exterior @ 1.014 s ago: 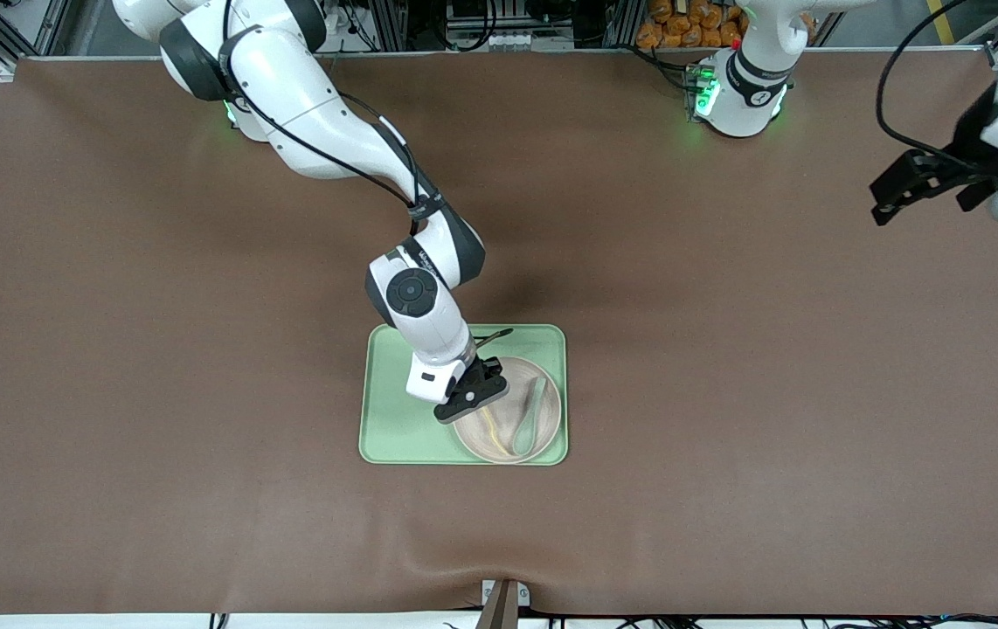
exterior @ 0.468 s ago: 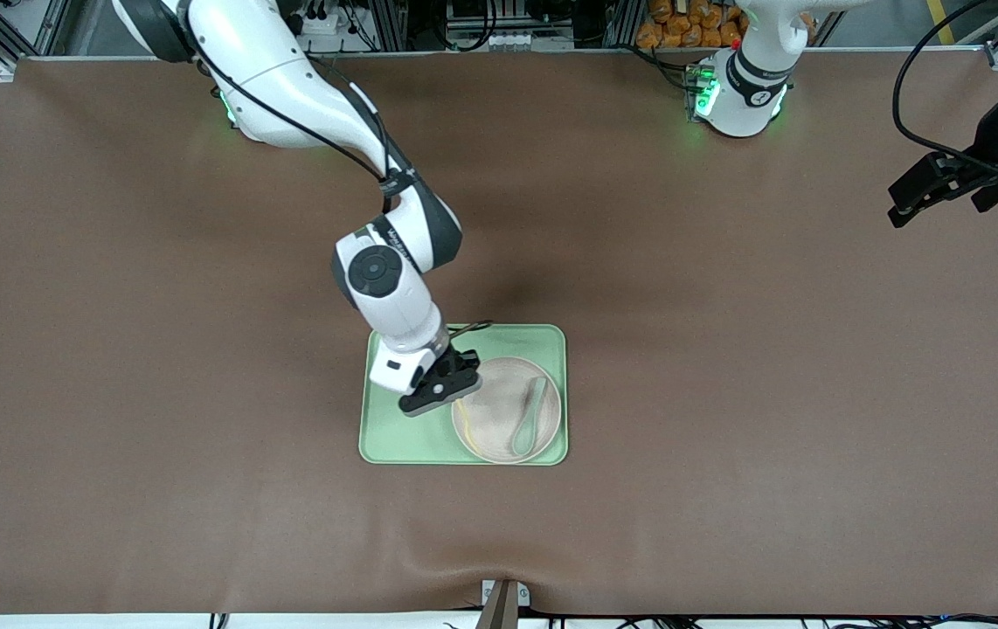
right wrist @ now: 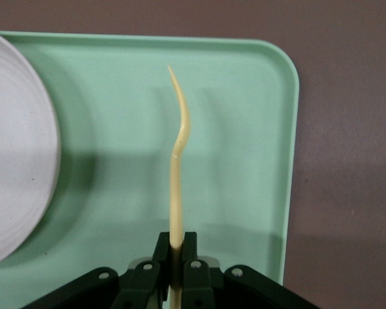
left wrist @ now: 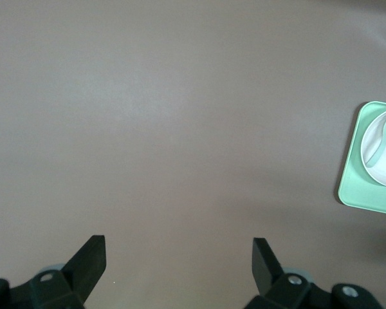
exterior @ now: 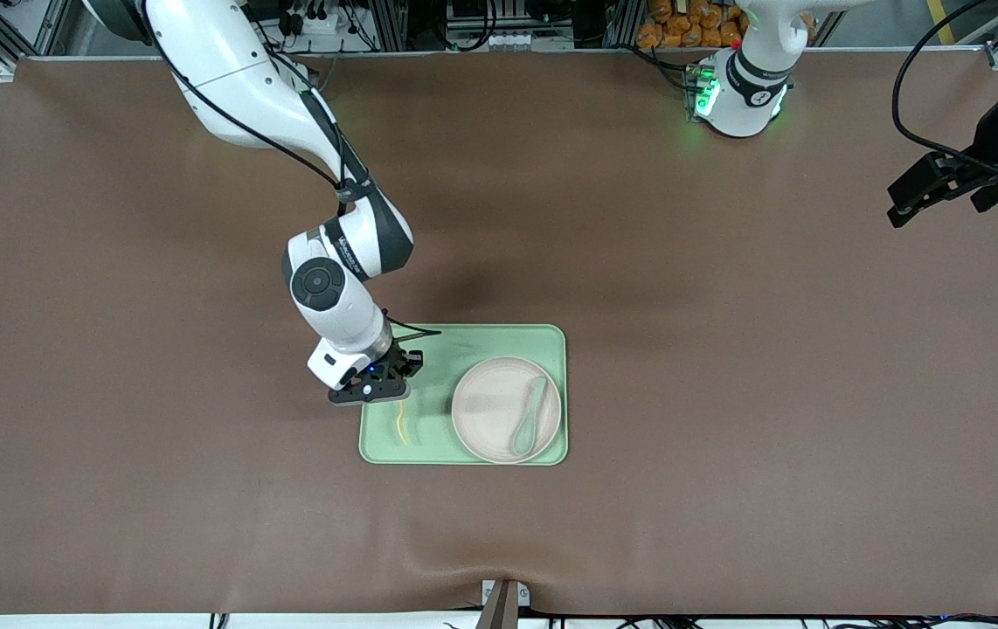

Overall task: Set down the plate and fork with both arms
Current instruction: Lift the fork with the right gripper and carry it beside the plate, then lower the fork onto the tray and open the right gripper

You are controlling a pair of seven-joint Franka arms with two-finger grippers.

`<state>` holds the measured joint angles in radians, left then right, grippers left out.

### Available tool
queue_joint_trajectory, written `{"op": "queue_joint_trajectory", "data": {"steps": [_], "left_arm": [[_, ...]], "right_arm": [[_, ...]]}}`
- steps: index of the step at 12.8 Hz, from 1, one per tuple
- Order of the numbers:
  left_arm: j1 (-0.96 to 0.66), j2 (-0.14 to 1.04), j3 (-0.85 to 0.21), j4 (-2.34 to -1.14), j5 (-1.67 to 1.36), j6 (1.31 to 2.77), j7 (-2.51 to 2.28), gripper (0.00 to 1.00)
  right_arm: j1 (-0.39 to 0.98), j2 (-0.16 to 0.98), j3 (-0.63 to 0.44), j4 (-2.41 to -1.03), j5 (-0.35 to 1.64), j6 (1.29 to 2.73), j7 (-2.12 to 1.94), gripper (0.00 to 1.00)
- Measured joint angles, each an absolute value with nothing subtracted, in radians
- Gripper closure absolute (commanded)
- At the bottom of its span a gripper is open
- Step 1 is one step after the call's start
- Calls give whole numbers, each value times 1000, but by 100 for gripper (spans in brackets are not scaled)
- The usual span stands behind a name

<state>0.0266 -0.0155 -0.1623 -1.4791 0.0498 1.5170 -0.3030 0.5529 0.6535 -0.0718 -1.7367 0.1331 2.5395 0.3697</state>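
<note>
Right gripper [exterior: 374, 392]: jaws clamped on the handle end of the fork [right wrist: 177, 161], seen edge-on in the right wrist view as a thin pale yellow strip curving away from the jaws. Position: in the air over the bare part of the tray [exterior: 429, 336] at its right-arm end.

Fork, front view [exterior: 400, 426]: hangs below the gripper, over the tray's open green floor, beside the plate and apart from it.

Plate [exterior: 492, 409]: pale beige-pink, round, lying in the tray at its left-arm end, close to the tray edge nearer the front camera.

Spoon [exterior: 530, 415]: grey-green, lying on the plate.

Tray: light green, rectangular, rounded corners, flat on the brown worktop [exterior: 770, 393] near its middle.

Left gripper [exterior: 927, 188]: jaws spread wide, nothing between them; waiting over the worktop's left-arm end, well apart from the tray. Its wrist view shows both fingertips [left wrist: 90, 254] over bare worktop, with a corner of the tray at the picture's edge.
</note>
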Motion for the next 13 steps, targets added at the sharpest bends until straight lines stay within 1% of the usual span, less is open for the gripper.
{"op": "queue_joint_trajectory", "data": {"steps": [3,9,10,11,12,13], "left_arm": [[26,-16,-167,-1479,50,1517,-303,0],[25,-16,-169,-1479,50,1516,-299,0],[26,-16,-169,-1479,50,1515,-298,0],[26,-16,-169,-1479,50,1513,-297,0],[26,-16,-168,-1479,50,1507,-297,0],[26,-16,-168,-1479,50,1505,-297,0]], "right_arm": [[553,654,-69,-1753,133,2545,450,100],[552,664,-70,-1772,133,2596,463,100],[551,665,-70,-1773,133,2598,463,76],[549,668,-71,-1774,133,2600,464,30],[546,671,-71,-1775,133,2600,464,0],[542,675,-72,-1775,133,2601,464,0]]}}
